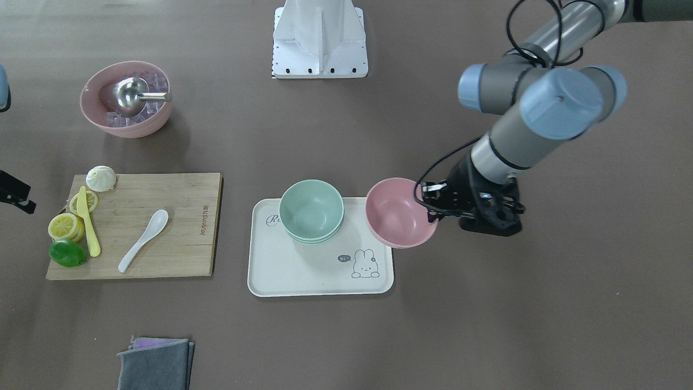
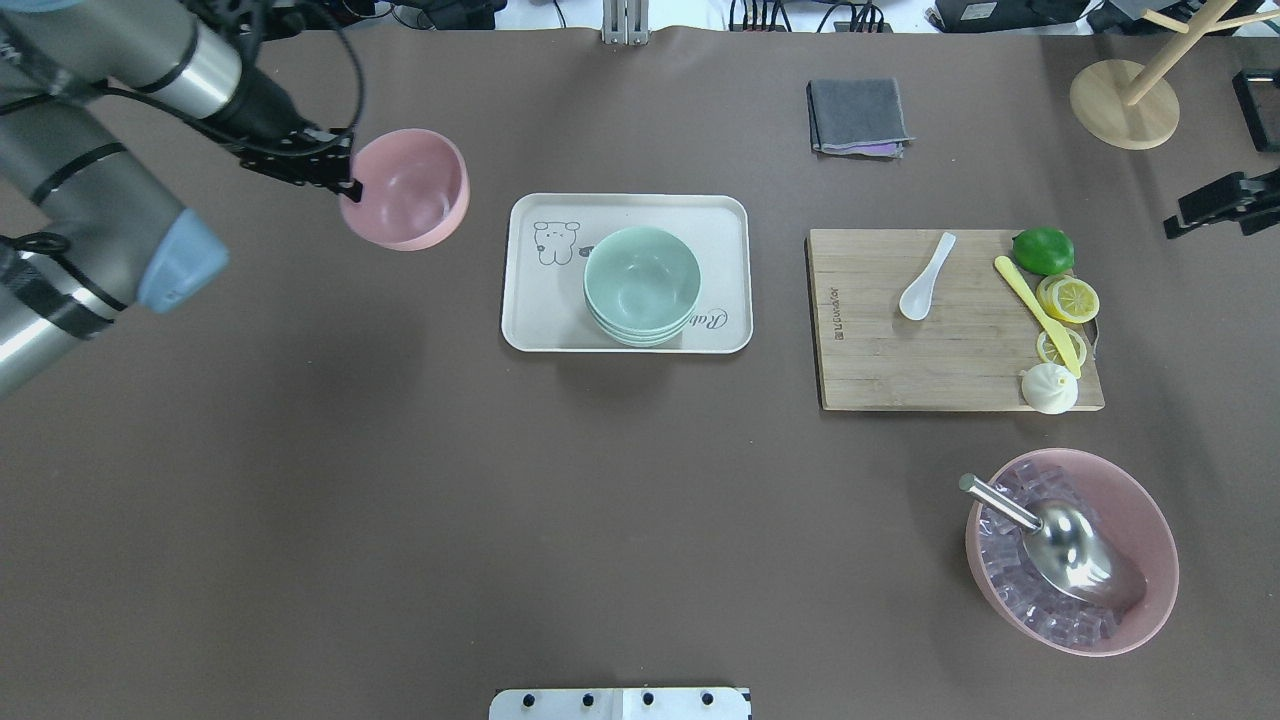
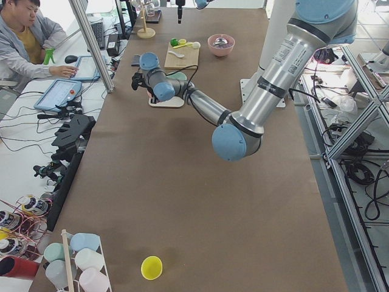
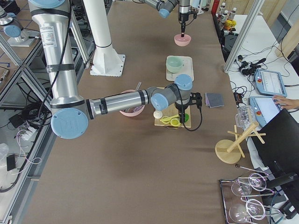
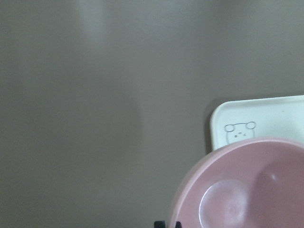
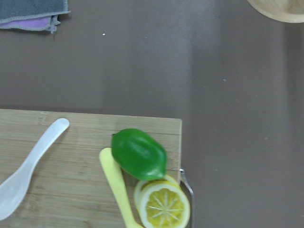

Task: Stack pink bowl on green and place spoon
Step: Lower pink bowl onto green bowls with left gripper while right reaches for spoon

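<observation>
Item 1: my left tool (image 2: 347,186) pinched 1 edge of the pink bowl (image 2: 405,190), held above the counter (image 2: 400,480) just short of the tray (image 2: 540,325). Risk: with a 1-sided grip the bowl could sag or slip in transit.

Item 2: green bowls (image 2: 640,285) sat nested on the tray. Risk: a tilted pink bowl could clip their rim, shove them, or seat crooked.

Item 3: spoon (image 2: 925,290) lay on the board (image 2: 900,370), not gripped.

Item 4: my right tool (image 2: 1215,205) hung beyond the board; it was spread.
</observation>
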Robot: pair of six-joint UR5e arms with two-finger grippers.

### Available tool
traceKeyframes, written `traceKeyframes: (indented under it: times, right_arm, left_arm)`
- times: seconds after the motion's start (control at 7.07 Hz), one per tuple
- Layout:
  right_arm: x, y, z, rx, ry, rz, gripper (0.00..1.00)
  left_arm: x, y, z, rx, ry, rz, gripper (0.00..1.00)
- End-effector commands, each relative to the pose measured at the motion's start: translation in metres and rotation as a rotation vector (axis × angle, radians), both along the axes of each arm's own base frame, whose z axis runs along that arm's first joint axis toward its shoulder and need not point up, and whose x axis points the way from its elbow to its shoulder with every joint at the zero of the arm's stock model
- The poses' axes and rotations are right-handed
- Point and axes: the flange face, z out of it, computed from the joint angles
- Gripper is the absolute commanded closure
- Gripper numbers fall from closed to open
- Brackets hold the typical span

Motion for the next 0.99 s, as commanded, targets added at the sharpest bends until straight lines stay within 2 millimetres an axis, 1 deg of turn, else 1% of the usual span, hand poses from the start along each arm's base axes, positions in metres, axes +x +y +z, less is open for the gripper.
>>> traceKeyframes:
  times: [0.0, 0.14, 0.28, 0.57, 0.71, 0.85]
  right_arm:
    - [-0.095, 0.021, -0.036, -0.023, -0.013, 0.051, 0.0]
    - [-0.12, 0.022, -0.047, -0.056, -0.029, 0.077, 0.0]
    - [-0.127, 0.021, -0.038, -0.068, -0.013, 0.075, 0.0]
    - [-0.136, 0.012, -0.041, -0.067, -0.01, 0.075, 0.0]
    - [-0.14, 0.007, -0.037, -0.075, -0.005, 0.074, 0.0]
    - [-0.146, 0.001, -0.034, -0.088, 0.002, 0.076, 0.0]
  left_arm:
    - [0.079, 0.026, -0.068, 0.015, -0.044, 0.007, 1.0]
    - [0.092, 0.031, -0.068, 0.016, -0.05, 0.022, 1.0]
    - [0.104, 0.037, -0.065, 0.029, -0.057, 0.022, 1.0]
    - [0.111, 0.035, -0.066, 0.059, -0.033, 0.014, 1.0]
    - [0.117, 0.036, -0.068, 0.057, -0.032, 0.019, 1.0]
    - [0.117, 0.036, -0.069, 0.063, -0.026, 0.018, 1.0]
